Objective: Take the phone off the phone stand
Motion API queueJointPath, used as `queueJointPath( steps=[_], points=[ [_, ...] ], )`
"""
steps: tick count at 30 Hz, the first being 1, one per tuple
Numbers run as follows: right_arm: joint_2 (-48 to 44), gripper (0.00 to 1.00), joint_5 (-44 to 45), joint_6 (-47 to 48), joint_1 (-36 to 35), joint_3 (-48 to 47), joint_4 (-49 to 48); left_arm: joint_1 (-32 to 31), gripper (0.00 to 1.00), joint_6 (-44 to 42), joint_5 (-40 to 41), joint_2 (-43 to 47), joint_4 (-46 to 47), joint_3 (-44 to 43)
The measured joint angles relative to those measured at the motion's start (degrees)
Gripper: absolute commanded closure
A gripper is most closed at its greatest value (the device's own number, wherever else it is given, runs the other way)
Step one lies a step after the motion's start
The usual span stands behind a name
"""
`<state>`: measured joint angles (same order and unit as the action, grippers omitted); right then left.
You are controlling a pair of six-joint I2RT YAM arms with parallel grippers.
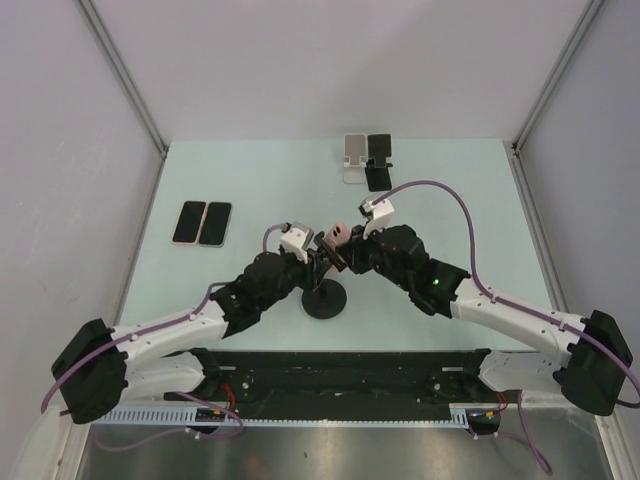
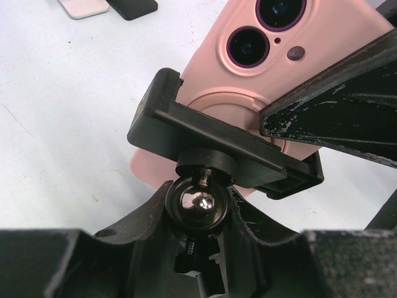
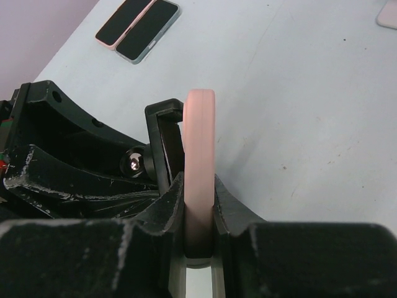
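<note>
A pink phone (image 1: pixel 337 236) sits in the black clamp of a phone stand (image 1: pixel 325 300) with a round base, mid-table. In the left wrist view the phone's back and camera lenses (image 2: pixel 248 56) show above the clamp (image 2: pixel 211 143). My left gripper (image 2: pixel 201 202) is shut on the stand's shiny ball joint just under the clamp; it also shows in the top view (image 1: pixel 312 264). My right gripper (image 3: pixel 200 186) is shut on the phone's edge (image 3: pixel 200 130), one finger on each face, beside the clamp (image 3: pixel 161 136). It shows in the top view (image 1: pixel 342 250).
Two phones (image 1: pixel 202 222) lie flat side by side at the left of the table, and show in the right wrist view (image 3: pixel 138 22). A white stand and a black stand (image 1: pixel 366 158) are at the back edge. Walls close in the table on three sides.
</note>
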<state>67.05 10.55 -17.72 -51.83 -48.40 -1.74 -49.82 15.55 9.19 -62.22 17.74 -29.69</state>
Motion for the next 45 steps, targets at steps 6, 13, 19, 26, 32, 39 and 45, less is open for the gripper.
queueJointPath(
  steps=[6, 13, 19, 26, 32, 39, 45],
  points=[
    [0.15, 1.0, 0.07, -1.2, 0.61, -0.04, -0.22, -0.81, 1.0, -0.09, 0.79, -0.11, 0.66, 0.37],
    [3.37, 1.0, 0.0, -2.01, 1.46, -0.07, -1.53, -5.01, 1.0, -2.45, 6.23, -3.89, 1.11, 0.09],
    [4.28, 1.0, 4.48, -1.05, 4.74, -0.11, -7.19, -8.26, 1.0, -4.79, 10.12, -5.2, 0.55, -0.92],
    [6.38, 1.0, 7.06, 0.98, 7.87, -0.13, -15.47, -8.83, 1.0, -5.33, 11.06, -5.68, 0.61, -1.29],
    [3.13, 1.0, 8.85, 3.74, 10.16, -0.15, -15.67, -8.87, 1.0, -6.78, 11.67, -8.52, 0.5, -3.85],
    [-8.66, 1.0, 12.85, 8.11, 10.84, -0.15, -8.35, -8.07, 1.0, -9.73, 11.08, -17.79, 0.94, -11.93],
    [-17.57, 1.0, 15.43, 9.86, 10.99, -0.15, -1.36, -7.06, 0.97, -11.13, 8.85, -25.2, 1.2, -18.95]
  ],
)
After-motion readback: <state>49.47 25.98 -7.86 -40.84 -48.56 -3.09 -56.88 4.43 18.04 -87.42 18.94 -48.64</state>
